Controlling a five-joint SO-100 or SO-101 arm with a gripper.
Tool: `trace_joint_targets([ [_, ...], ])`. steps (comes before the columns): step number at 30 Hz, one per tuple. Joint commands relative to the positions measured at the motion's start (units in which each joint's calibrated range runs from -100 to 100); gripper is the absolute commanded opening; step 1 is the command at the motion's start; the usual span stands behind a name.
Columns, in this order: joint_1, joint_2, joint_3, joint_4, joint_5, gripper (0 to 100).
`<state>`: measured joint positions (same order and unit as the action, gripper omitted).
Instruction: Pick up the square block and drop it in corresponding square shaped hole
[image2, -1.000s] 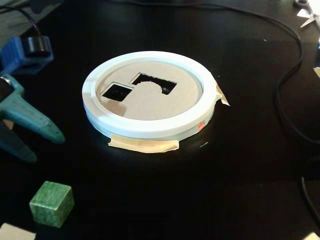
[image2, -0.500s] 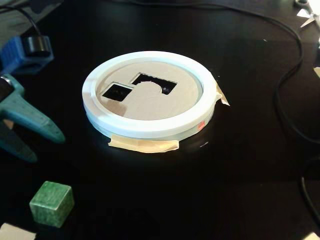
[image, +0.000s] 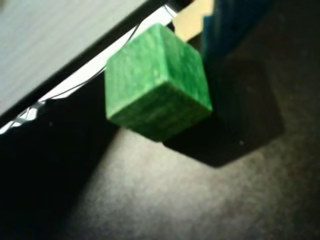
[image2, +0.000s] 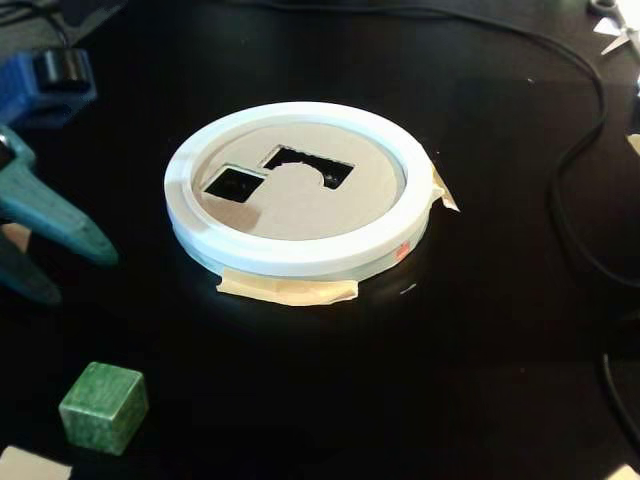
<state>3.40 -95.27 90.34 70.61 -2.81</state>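
In the wrist view I saw the green block (image: 156, 82) filling the upper middle of the frame, one corner tipped toward the camera, resting on the dark table (image: 190, 200) with its shadow thrown out toward four o'clock. A blue finger (image: 225, 25) of the arm came down from twelve to one o'clock, just beside the block's upper right edge; I could not tell from this angle whether it touched the wood, since the picture was soft and dim there. A strip of tan tape (image: 190, 20) showed at about twelve o'clock behind the finger, and a thin wire (image: 85, 82) ran along the table's edge from ten o'clock up toward twelve. In the fixed view the block (image2: 104, 406) sat alone at about seven o'clock, free on the black surface (image2: 480, 350) and well apart from the white ring (image2: 300, 255) at the centre. The ring held a cardboard lid (image2: 300, 205) with a square hole (image2: 233, 183) at its ten o'clock side and a larger cut-out (image2: 320, 167) beside it toward twelve, and tape tabs (image2: 288, 288) pinned it down at six o'clock. The gripper (image2: 65, 270) entered from nine o'clock, its two teal fingers (image2: 55, 222) spread apart with nothing between them, above and clear of the block. A black cable (image2: 575, 170) curved along the three o'clock side.
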Motion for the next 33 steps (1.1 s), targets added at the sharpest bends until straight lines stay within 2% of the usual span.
trace_joint_targets([
  [1,-0.9,0.4,-7.7,2.3,-2.0,79],
  [6,-0.8,4.0,-11.9,2.4,-2.0,79],
  [11,-0.8,22.5,-25.3,3.3,-1.8,79],
  [18,1.1,39.7,-46.8,19.4,-1.4,79],
  [29,1.5,56.6,-49.2,20.2,-1.4,79],
  [33,8.5,61.2,-49.3,16.7,-1.4,79],
])
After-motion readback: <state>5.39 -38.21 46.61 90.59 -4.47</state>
